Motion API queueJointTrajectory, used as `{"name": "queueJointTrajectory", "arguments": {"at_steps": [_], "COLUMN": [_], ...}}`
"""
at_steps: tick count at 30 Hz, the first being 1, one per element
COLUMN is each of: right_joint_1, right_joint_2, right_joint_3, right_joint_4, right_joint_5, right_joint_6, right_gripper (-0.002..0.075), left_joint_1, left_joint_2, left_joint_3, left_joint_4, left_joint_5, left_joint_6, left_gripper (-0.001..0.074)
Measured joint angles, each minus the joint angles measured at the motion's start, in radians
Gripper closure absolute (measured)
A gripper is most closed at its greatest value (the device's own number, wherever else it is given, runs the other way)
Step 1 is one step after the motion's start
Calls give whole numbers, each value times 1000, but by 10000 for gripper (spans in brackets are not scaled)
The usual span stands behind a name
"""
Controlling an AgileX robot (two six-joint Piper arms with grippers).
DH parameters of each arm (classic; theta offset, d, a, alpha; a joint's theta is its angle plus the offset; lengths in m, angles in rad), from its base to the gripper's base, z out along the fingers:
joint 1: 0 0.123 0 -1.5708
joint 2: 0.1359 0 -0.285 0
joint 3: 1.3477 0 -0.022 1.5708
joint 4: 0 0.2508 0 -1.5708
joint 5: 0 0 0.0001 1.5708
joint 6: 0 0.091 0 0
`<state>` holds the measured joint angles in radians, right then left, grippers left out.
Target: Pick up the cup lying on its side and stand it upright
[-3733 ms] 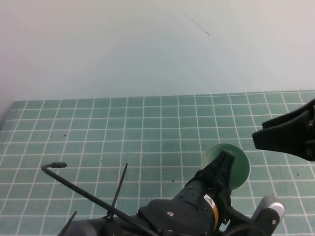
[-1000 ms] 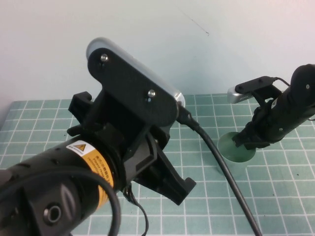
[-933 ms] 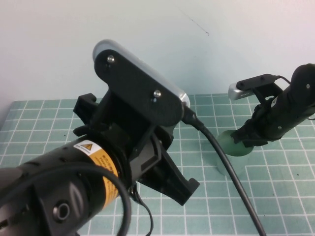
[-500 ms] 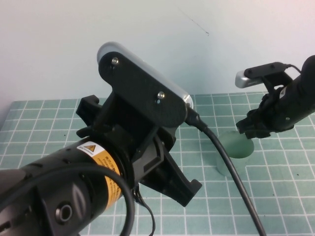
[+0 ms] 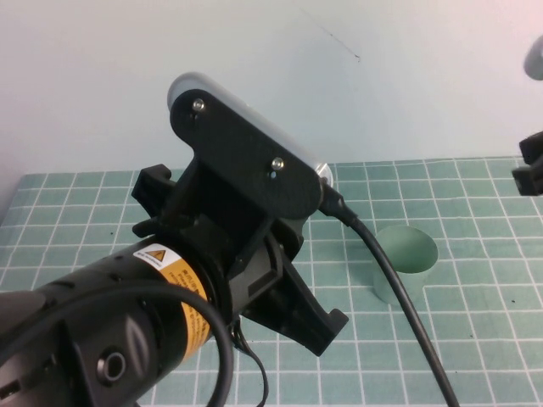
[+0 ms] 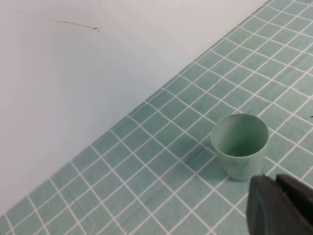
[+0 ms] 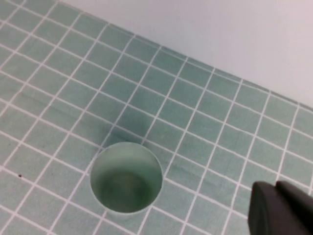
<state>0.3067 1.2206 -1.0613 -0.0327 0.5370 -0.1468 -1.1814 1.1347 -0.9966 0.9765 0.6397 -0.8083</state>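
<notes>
The cup (image 5: 405, 264) stands upright on the green tiled desk (image 5: 85, 220), its open mouth facing up, with nothing touching it. The right gripper (image 7: 283, 208) hangs in the air above and to the robot's right of the cup, well apart from it, its fingers together and holding nothing; from its wrist camera the cup's round rim (image 7: 126, 177) and pale inside show from above. In the high view only a small dark part of this gripper (image 5: 530, 165) shows at the right edge. The left gripper (image 6: 281, 205) is raised close to the high camera, with the cup (image 6: 240, 146) well below its tips on the desk; its fingers are pressed together and empty. The pale wall (image 5: 254, 76) rises behind the desk.
</notes>
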Motion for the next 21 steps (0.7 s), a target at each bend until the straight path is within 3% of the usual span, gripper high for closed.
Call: {"name": "queueJointTrajectory", "arguments": {"at_steps": [8,15,21], "right_joint_1": [0,0,0], "right_joint_2": [-299,-612,-798], "right_joint_3": [388,513,558], "right_joint_4": [-105,-102,-159], "right_joint_5": [-166,-129,20], "right_joint_6": [55,85,104], "right_gripper": [722,722,722], "left_joint_1": [0,0,0], "left_joint_2": [0,0,0], "left_joint_3": [0,0,0], "left_joint_4": [0,0,0], "left_joint_5": [0,0,0], "left_joint_6": [0,0,0], "left_gripper": [736,736,736]}}
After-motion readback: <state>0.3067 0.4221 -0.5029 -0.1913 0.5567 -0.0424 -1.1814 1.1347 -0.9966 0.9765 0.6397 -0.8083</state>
